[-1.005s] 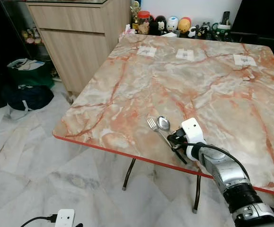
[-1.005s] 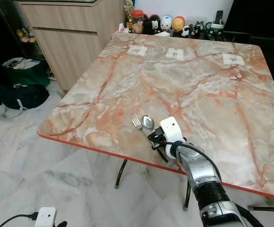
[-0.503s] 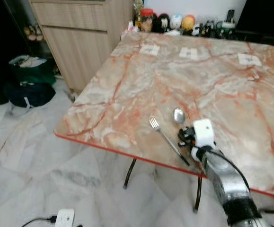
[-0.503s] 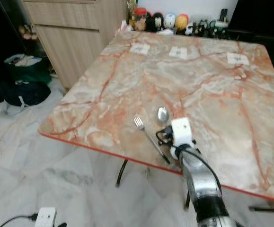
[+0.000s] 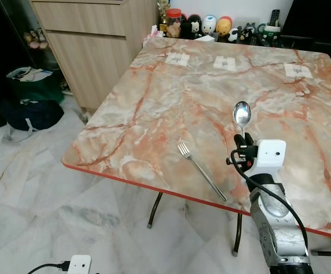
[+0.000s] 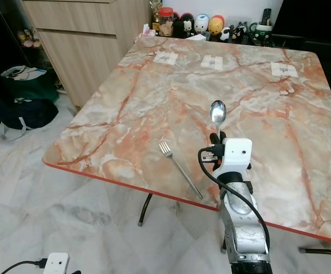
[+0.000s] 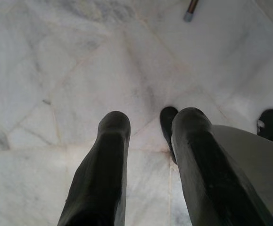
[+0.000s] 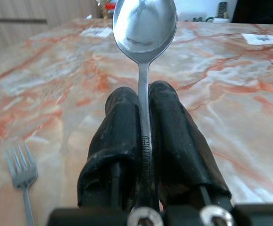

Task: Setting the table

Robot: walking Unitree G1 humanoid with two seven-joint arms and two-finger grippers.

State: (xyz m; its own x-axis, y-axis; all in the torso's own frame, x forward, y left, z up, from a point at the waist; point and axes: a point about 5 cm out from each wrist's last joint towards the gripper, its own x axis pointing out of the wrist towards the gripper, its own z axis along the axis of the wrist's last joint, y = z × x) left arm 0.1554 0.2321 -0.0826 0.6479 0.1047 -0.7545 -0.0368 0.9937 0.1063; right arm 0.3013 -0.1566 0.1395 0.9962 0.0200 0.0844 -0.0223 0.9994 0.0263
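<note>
- Right gripper (image 8: 144, 101), lower right of frame: clenched on spoon (image 5: 242, 115), bowl upward.
- Fork (image 5: 200, 170), centre, flat on table (image 5: 171, 97).
- Left gripper (image 7: 148, 134): fingers parted, above floor (image 7: 56, 70).

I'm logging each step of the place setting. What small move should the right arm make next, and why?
Probably carry the spoon to the right, away from the fork, still raised. The right gripper pinches its handle, bowl raised above the table, while the fork lies alone near the edge.

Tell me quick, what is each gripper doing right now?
Left gripper: open, holding nothing, hanging over the floor.
Right gripper: shut on the spoon, bowl up, above the table.
</note>
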